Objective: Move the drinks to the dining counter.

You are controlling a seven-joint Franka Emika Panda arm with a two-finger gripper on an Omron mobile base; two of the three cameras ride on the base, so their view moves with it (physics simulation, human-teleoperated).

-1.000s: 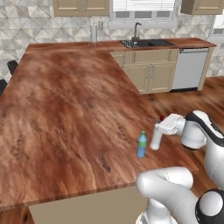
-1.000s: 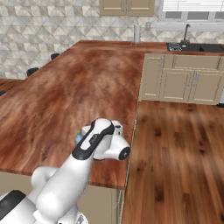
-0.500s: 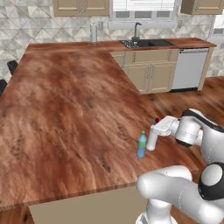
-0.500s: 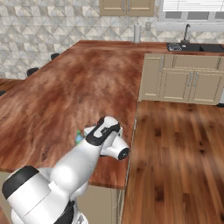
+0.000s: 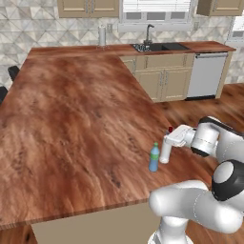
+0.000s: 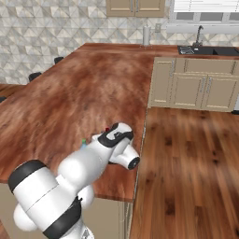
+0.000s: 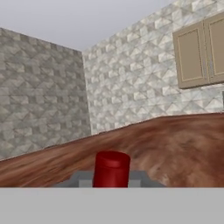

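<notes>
White bottle with red cap [image 5: 165, 151] stands upright near the dining counter [image 5: 71, 128] edge — fingers [image 5: 167, 141] clamped on it, seemingly — blue-green bottle [image 5: 154, 157] just beside it.

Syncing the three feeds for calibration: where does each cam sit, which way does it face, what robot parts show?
Left base view: behind the arm on its left, facing forward and down over the dining counter; arm at lower right, gripper shut on the white bottle, blue-green bottle beside it.
Right base view: behind on the right, same counter; arm at lower left.
Hand view: on the hand, looking along the counter to the tiled wall; red cap at bottom.
Shared: both base views show the counter and sink.
</notes>
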